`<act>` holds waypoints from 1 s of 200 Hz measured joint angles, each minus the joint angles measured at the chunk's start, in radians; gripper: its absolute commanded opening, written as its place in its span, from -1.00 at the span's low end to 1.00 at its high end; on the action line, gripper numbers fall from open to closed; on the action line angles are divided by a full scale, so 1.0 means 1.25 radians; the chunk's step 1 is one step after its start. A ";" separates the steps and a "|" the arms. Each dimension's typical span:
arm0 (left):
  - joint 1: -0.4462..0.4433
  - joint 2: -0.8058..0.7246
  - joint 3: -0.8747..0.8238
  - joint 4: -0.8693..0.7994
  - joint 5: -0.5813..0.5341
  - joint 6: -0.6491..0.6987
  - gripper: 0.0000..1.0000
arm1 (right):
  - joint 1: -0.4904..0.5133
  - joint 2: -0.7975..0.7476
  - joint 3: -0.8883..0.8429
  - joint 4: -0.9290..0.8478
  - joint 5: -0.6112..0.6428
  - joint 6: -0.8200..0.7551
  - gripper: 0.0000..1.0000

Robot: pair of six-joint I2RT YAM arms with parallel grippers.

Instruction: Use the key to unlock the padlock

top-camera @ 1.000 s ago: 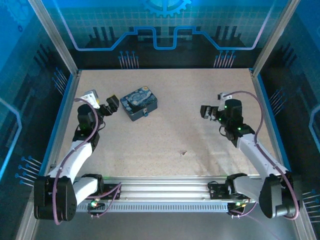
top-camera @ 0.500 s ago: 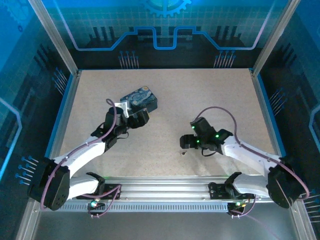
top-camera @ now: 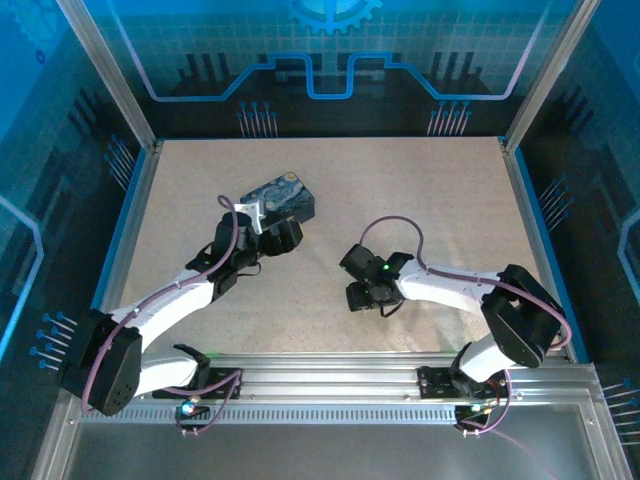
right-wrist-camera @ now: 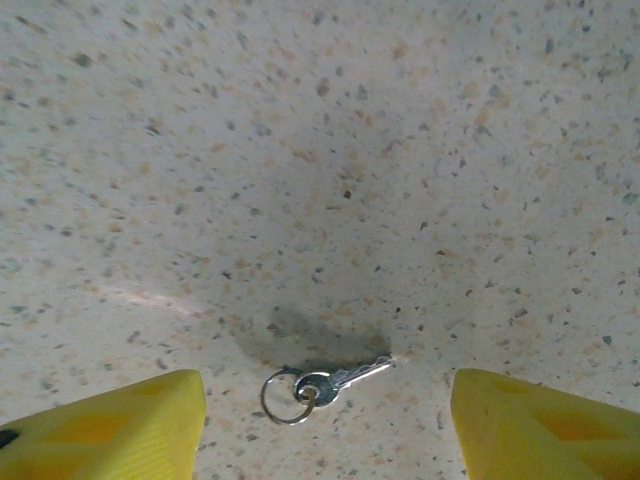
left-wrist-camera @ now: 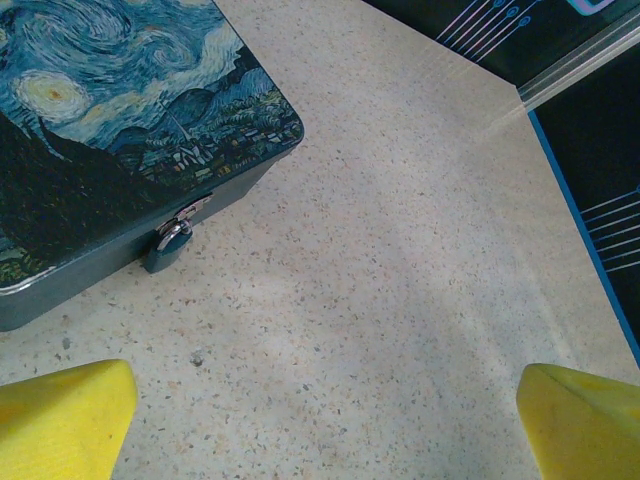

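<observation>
Picking up the key (right-wrist-camera: 350,376) looks like the step in hand. It lies flat on the speckled tabletop (right-wrist-camera: 400,150), its split ring (right-wrist-camera: 283,397) at one end. It sits between the yellow fingers (right-wrist-camera: 100,430) of the right tool (right-wrist-camera: 322,430), which is spread wide and empty just above it. The key lies roughly along the line on which those fingers close, so pinching now would likely catch it end to end. A turn of the wrist to close across the head beside the ring, leaving the blade free, would serve better. With so thin a key, the fingertips should reach the tabletop before closing.

The padlock (left-wrist-camera: 168,245) hangs from the hasp on the front wall of the swirl-painted tin (left-wrist-camera: 100,150); whether it rests on the tabletop is hard to tell. The left tool (left-wrist-camera: 322,425) hovers near it, wide open and empty.
</observation>
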 measured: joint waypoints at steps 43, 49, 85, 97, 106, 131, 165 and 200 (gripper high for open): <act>-0.001 0.000 0.000 0.000 0.000 0.000 0.98 | 0.000 0.026 0.000 -0.009 -0.001 0.001 0.23; -0.001 0.000 0.000 0.000 0.000 0.000 0.98 | 0.000 0.028 0.000 -0.009 -0.001 0.000 0.23; -0.001 0.002 0.000 0.000 0.000 0.000 0.98 | 0.000 0.046 0.000 -0.009 -0.001 0.000 0.23; -0.001 0.002 0.000 0.000 0.000 0.000 0.98 | 0.000 0.048 0.000 -0.009 -0.001 0.000 0.22; -0.001 0.002 0.000 0.000 0.000 0.000 0.98 | 0.000 0.048 0.000 -0.009 -0.001 0.000 0.17; -0.002 0.002 0.000 0.000 0.000 0.000 0.98 | 0.000 0.048 0.000 -0.009 -0.001 0.001 0.13; -0.001 0.002 0.001 0.000 0.000 0.000 0.98 | 0.000 0.048 -0.002 -0.009 -0.001 0.004 0.10; -0.003 0.002 0.005 0.000 0.000 0.000 0.98 | 0.000 0.038 -0.016 -0.008 -0.002 0.010 0.09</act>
